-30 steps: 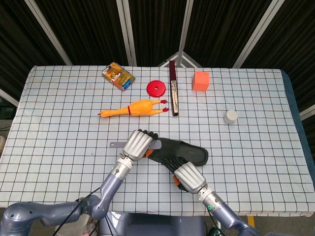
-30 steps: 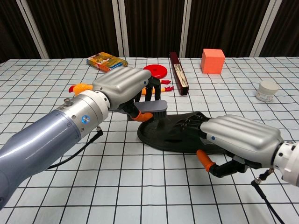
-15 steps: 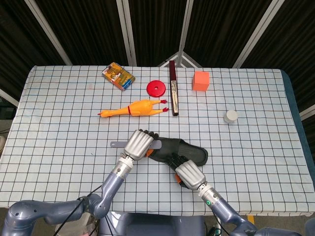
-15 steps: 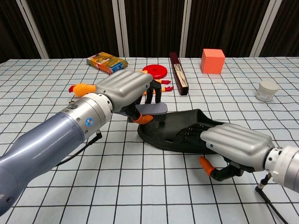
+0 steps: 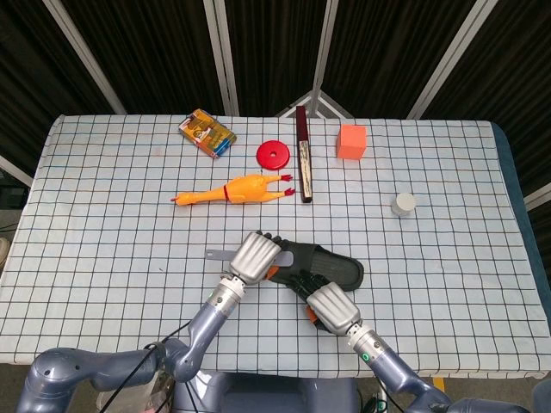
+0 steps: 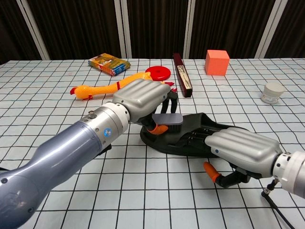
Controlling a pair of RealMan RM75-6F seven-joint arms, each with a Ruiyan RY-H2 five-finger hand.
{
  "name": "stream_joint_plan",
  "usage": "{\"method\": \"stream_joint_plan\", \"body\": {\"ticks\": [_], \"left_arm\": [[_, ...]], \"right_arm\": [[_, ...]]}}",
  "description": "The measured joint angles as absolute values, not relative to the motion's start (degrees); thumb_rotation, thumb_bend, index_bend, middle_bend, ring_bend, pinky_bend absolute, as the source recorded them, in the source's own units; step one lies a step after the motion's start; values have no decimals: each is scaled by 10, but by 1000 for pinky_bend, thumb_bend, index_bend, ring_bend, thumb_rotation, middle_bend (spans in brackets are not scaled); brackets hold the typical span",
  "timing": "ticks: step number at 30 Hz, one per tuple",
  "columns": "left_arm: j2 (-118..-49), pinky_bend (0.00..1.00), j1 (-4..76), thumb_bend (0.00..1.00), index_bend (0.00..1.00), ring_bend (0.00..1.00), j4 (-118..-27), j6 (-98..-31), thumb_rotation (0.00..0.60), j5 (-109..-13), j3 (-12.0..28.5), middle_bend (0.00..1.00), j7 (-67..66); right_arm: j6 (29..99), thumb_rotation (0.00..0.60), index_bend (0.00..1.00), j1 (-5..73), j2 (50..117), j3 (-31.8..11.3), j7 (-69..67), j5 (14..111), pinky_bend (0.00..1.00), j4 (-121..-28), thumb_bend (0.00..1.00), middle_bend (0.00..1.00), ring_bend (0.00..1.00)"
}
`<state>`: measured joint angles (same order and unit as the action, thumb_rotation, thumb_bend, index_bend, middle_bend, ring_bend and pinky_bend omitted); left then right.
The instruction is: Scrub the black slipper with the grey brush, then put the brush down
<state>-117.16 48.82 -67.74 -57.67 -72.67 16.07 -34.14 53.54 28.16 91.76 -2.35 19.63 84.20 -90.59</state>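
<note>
Fingers (image 6: 167, 98) around grey brush (image 6: 167, 119) over black slipper (image 6: 187, 134)

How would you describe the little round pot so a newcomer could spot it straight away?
Start at the checked tablecloth and go to its right side, below the orange cube. There, standing alone on the cloth, is the small round pot. It is the only pale grey, squat cylinder there, well apart from the black slipper.

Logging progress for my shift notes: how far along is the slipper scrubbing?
Done: the left robot hand holds the grey brush, and the right robot hand steadies the black slipper. In hand: the brush head sits over the slipper's end, which looks like scrubbing. Left: finishing the scrub and putting the brush down on the table.
</note>
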Motion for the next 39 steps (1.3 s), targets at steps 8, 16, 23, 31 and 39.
{"method": "stream_joint_plan", "body": {"ticks": [8,16,23,31,39], "left_arm": [[-1206,573,511,599,616,585,-652,-575,600,-737,160,649,-328],[-1225,573,520,605,614,585,-639,-594,600,-758,164,648,-282],[-1236,573,524,613,613,585,-625,-617,600,-784,155,647,-265],[-1224,573,515,597,620,585,-636,-610,600,-762,152,652,-322],[-1170,573,492,596,621,585,-716,-604,600,-694,163,652,-416]], "right_arm": [[545,600,123,281,908,-20,201,836,208,-919,765,120,78],[553,600,123,282,899,-12,205,840,210,-933,764,120,78],[553,600,122,284,901,-6,207,838,210,-935,765,120,78],[560,600,123,284,897,-3,214,836,208,-942,765,120,78],[566,600,123,282,895,4,216,839,209,-953,766,120,78]]}}
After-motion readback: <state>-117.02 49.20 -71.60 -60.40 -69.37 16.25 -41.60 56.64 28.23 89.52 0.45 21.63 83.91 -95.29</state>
